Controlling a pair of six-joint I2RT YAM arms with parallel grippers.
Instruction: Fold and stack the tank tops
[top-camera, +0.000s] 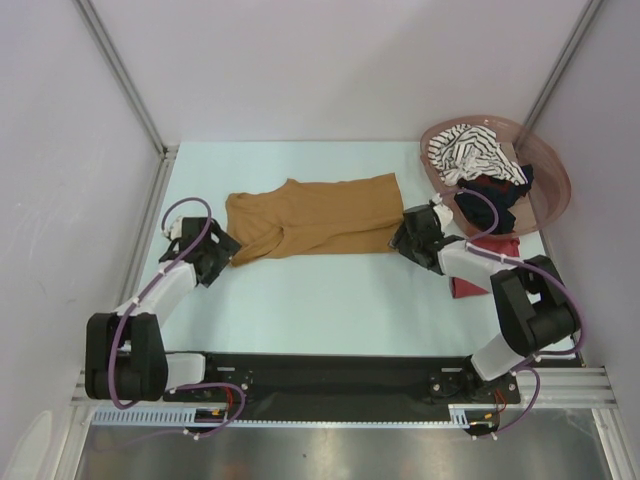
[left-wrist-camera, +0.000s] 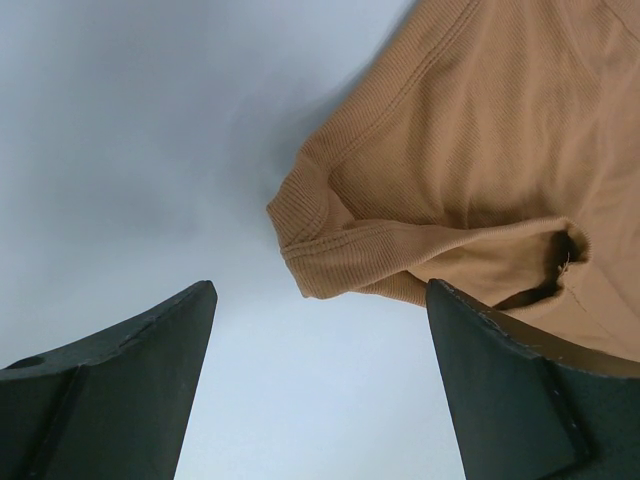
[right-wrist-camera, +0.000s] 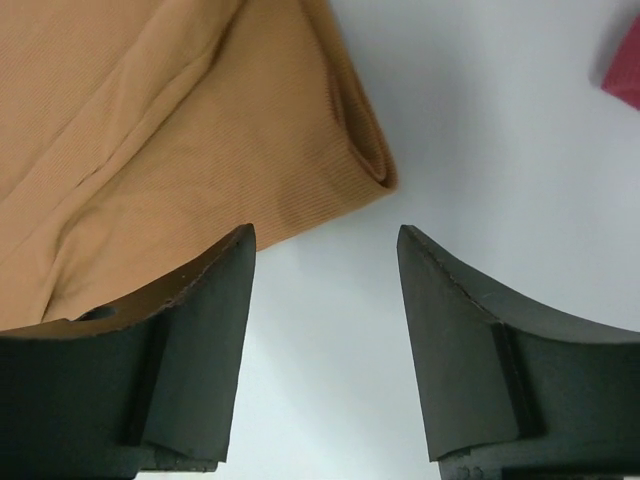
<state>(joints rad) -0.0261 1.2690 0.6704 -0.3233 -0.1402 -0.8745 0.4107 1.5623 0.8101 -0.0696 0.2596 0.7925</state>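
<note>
- The mustard-brown tank top lies spread across the middle of the pale table, its length running left to right.
- Its left end looks like the strap end. In the left wrist view, a ribbed strap curls over there, with a dark opening beside it.
- The left gripper sits low at that left end, on the near side. Its jaws are spread wide with only bare table between them, and the strap corner is just ahead of the fingertips.
- The right gripper is at the top's right end, near the near corner. Its jaws are also parted and pinch nothing.
- In the right wrist view, the cloth's rolled corner sits just beyond the gap, and one finger overlaps the cloth's edge. I cannot tell whether that finger touches it.
- A pinkish-brown basket stands at the far right corner of the table.
- The black-and-white striped tank top is heaped in the basket's far side.
- The black tank top lies inside the basket's near rim.
- The dark red tank top is bunched on the table just near of the basket, partly hidden under the right arm. A scrap of it shows at the edge of the right wrist view.
</note>
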